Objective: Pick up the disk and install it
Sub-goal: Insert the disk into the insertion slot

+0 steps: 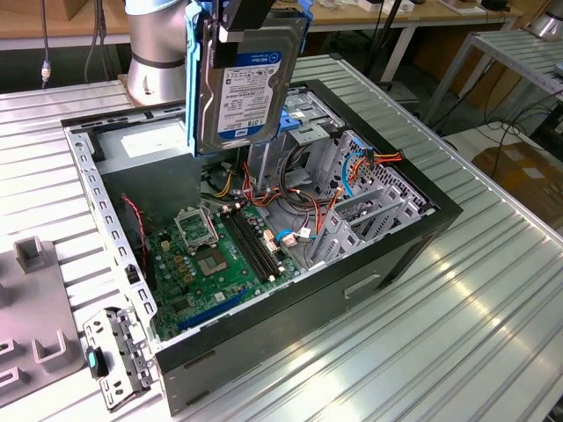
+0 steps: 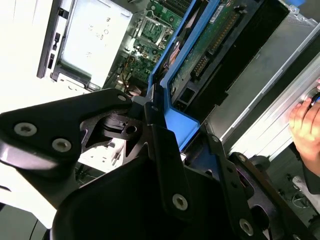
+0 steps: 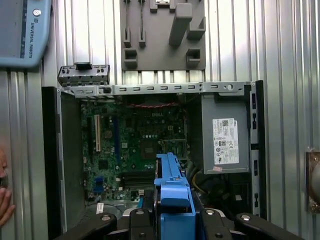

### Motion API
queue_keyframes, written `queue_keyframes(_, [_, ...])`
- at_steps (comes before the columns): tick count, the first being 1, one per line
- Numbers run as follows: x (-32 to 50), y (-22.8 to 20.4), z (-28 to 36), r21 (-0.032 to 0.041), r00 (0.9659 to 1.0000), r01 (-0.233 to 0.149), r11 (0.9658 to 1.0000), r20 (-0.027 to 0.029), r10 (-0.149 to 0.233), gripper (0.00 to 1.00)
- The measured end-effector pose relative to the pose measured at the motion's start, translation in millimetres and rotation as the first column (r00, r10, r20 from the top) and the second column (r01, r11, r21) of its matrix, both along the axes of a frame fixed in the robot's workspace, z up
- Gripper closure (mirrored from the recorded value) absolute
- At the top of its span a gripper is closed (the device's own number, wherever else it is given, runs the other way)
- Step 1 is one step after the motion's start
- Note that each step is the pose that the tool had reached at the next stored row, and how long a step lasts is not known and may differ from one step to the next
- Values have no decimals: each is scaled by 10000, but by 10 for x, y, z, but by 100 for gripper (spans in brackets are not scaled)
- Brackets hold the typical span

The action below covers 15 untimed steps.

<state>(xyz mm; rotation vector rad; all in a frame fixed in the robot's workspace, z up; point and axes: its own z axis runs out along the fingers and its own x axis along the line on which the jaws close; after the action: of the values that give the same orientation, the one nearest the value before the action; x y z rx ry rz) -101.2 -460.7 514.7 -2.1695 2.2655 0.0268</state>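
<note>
On the ribbed metal desk (image 1: pixel 35 149), an open computer case (image 1: pixel 88 193) is lying on its side while the end effector (image 1: pixel 246 16) is clamping the disk (image 1: pixel 246 88) across its thickness. The disk is hanging directly beneath the end effector, its long axis upright and its label facing outward (apparently clear of the case below). The grey drive cage (image 1: pixel 361 207) is sitting lower, toward the exterior view's right.
</note>
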Motion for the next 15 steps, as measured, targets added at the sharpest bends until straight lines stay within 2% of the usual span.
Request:
queue_keyframes(9, [147, 0, -2, 0, 10000, 0, 10000, 0, 0, 63])
queue_keyframes(15, [178, -2, -6, -12, 10000, 0, 10000, 0, 0, 63])
